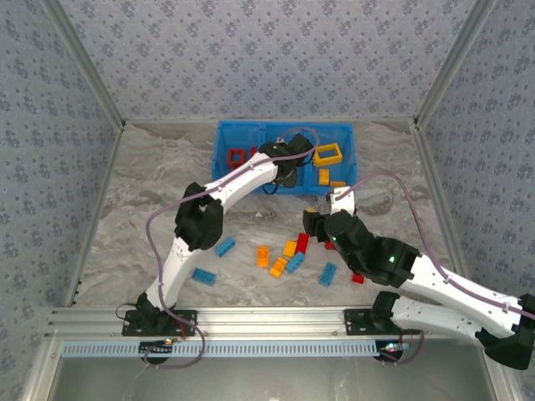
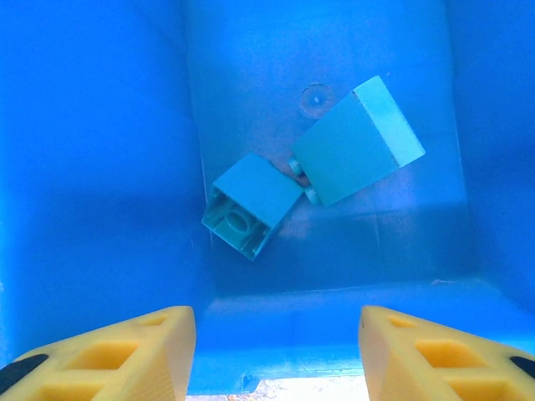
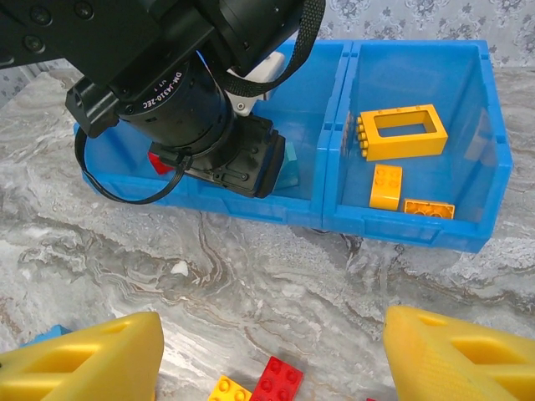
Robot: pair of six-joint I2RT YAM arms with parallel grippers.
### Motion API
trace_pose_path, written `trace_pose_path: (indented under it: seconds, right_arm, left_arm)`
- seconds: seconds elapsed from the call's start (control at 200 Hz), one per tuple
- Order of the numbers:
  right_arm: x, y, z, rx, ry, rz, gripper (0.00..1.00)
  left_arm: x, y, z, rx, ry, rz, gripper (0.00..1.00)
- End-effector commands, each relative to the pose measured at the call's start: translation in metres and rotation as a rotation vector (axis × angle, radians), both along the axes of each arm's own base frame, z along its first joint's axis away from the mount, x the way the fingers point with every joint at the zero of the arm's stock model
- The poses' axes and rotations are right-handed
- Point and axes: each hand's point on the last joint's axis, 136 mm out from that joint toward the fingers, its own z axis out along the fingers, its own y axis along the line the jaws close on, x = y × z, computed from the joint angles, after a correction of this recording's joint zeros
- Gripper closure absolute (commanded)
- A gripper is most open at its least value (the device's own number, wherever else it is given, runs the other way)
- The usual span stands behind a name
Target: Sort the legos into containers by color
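Left tool (image 2: 276, 355) hangs over the middle compartment of the blue tray (image 1: 227, 138). Jaws roughly half apart, nothing between them. 2 light blue bricks lie on the floor straight below: a small one (image 2: 251, 205) on its side and a longer one (image 2: 355, 150), touching at a corner.

Key relation: all loose legos lie on the counter (image 1: 167, 184) on the near side of the tray, so my read is that the left tool goes back near for its next pick. Closest to the left arm are 2 light blues at near left: the left blue brick (image 1: 224, 246), lying diagonally, and the near-left blue brick (image 1: 203, 276), long axis roughly left-right. Both have free space around them.

Right tool (image 3: 276, 359) is partly open and empty, well above the counter right of centre. A red brick (image 3: 280, 380) sits just near of the gap between its fingers, with a yellow brick (image 3: 228, 390) beside it on the left. The red's long axis looks diagonal, but it's cut off at the frame edge, so not sure.

In the way: the red frame (image 1: 237, 156) marks the left compartment, and the left wrist (image 3: 184, 109) sits across that route from the right. The path to the yellow frame (image 3: 401, 131) in the right compartment looks free.
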Motion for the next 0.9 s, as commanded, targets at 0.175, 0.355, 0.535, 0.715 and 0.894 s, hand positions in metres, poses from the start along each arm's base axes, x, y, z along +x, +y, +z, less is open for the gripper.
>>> trace_pose_path:
  seconds: [0.175, 0.355, 0.535, 0.715, 0.894]
  right_arm:
    - [-0.003, -0.006, 0.005, -0.009, -0.005, 0.011, 0.29]
    - [-0.006, 0.011, -0.012, -0.006, 0.079, 0.058, 0.29]
    - [-0.025, 0.066, -0.066, -0.035, 0.265, 0.136, 0.30]
    - [-0.045, 0.113, -0.121, -0.102, 0.524, 0.129, 0.30]
    - [-0.053, 0.138, -0.151, -0.141, 0.702, 0.100, 0.29]
  left_arm:
    - [-0.019, -0.001, 0.110, -0.160, -0.154, 0.014, 0.46]
    - [-0.055, 0.019, 0.164, -0.296, -0.247, 0.022, 0.47]
    - [-0.119, 0.067, 0.172, -0.377, -0.268, 0.018, 0.46]
    - [-0.189, 0.132, 0.147, -0.461, -0.226, 0.040, 0.44]
    - [-0.241, 0.179, 0.122, -0.578, -0.196, 0.024, 0.42]
